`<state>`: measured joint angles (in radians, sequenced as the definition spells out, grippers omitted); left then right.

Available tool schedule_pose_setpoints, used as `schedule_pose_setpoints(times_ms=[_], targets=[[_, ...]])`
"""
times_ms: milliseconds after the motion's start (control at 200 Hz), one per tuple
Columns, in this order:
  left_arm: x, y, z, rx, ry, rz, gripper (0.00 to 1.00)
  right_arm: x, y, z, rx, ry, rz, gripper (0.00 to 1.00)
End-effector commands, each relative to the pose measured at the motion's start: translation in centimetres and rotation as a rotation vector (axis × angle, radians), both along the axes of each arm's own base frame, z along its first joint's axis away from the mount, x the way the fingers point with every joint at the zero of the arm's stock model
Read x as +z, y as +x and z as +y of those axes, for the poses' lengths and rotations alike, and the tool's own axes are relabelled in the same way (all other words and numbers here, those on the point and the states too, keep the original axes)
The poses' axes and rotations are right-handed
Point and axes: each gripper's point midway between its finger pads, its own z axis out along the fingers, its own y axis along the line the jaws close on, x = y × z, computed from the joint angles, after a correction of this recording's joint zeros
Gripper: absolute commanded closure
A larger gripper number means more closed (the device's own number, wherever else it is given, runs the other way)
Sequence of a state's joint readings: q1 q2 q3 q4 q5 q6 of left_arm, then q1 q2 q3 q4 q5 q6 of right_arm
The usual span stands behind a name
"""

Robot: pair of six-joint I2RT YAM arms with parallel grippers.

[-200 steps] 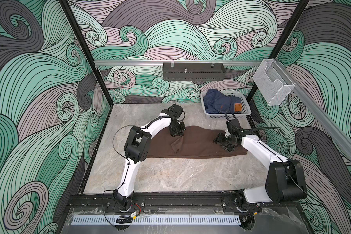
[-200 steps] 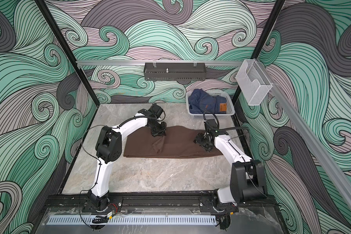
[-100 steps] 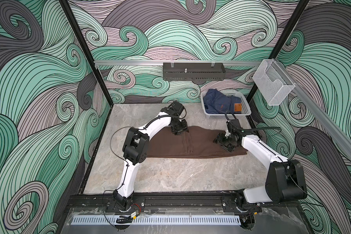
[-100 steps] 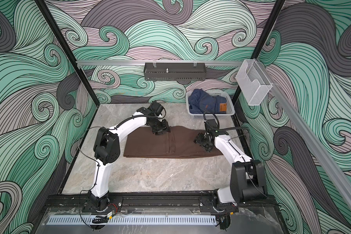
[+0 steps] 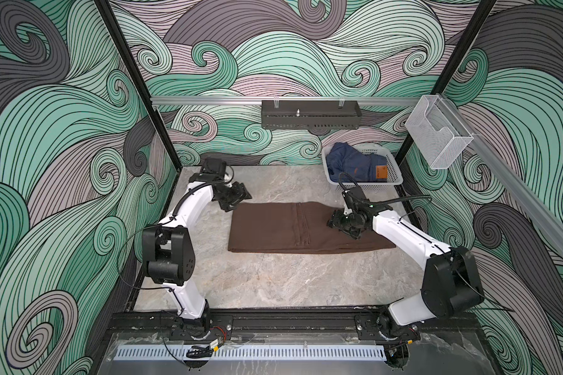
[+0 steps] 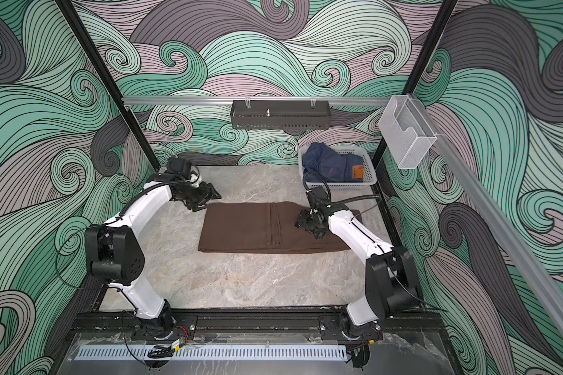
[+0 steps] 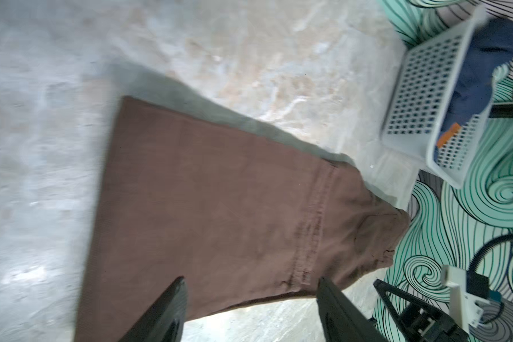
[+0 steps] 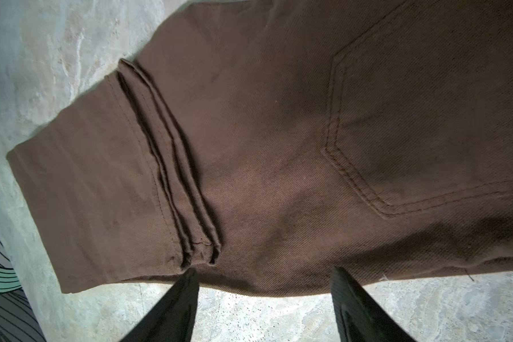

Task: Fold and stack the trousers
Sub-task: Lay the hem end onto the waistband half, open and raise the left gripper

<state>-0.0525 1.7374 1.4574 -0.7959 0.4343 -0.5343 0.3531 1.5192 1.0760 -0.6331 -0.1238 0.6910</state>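
Left end effector [image 5: 236,198]: jaws apart, empty, beside my folded dark-brown fabric trousers [image 5: 283,227].
Right end effector [image 5: 340,224]: likewise spread, empty, above them.

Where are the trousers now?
In both top views the trousers lie folded flat in the middle of the table, the white basket just behind their right end.

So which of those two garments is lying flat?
The brown trousers, spread folded on the table; the blue garment sits bunched up in the white basket.

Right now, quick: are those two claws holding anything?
Left gripper: open, holding nothing.
Right gripper: open, not gripping the trousers.
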Motion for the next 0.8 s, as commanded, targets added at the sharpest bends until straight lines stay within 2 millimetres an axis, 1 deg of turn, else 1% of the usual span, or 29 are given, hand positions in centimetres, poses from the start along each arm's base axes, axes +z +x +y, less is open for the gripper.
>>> schedule_pose_setpoints(times_ms=[0, 45, 120, 175, 275, 465, 540, 645, 796], targets=[[0.1, -0.8, 1.6, -0.087, -0.051, -0.022, 0.28, 0.4, 0.5, -0.1, -0.020, -0.032, -0.007, 0.28], [-0.7, -1.0, 2.4, -0.092, -0.071, -0.002, 0.29, 0.5, 0.5, -0.2, -0.017, -0.040, -0.012, 0.28], [-2.1, -1.3, 3.0, -0.110, -0.110, 0.034, 0.30, 0.6, 0.6, -0.7, -0.012, -0.069, -0.025, 0.29], [-3.3, -1.6, 3.3, -0.118, -0.129, 0.071, 0.31, 0.7, 0.5, -1.2, -0.002, -0.093, -0.031, 0.29], [-4.8, -1.9, 3.5, -0.125, -0.163, 0.129, 0.31, 0.7, 0.4, -2.1, -0.004, -0.107, -0.030, 0.29], [-6.7, -2.3, 4.5, -0.114, -0.165, 0.201, 0.31, 0.5, 0.1, -3.6, -0.030, -0.092, -0.020, 0.29], [-7.6, -2.6, 4.7, -0.115, -0.168, 0.236, 0.31, 0.4, 0.1, -3.8, -0.034, -0.079, -0.020, 0.29], [-8.9, -3.2, 5.0, -0.117, -0.168, 0.292, 0.34, 0.2, 0.1, -4.0, -0.036, -0.059, -0.020, 0.29], [-9.8, -3.3, 5.5, -0.115, -0.166, 0.318, 0.35, 0.1, 0.0, -4.6, -0.042, -0.042, -0.020, 0.29]])
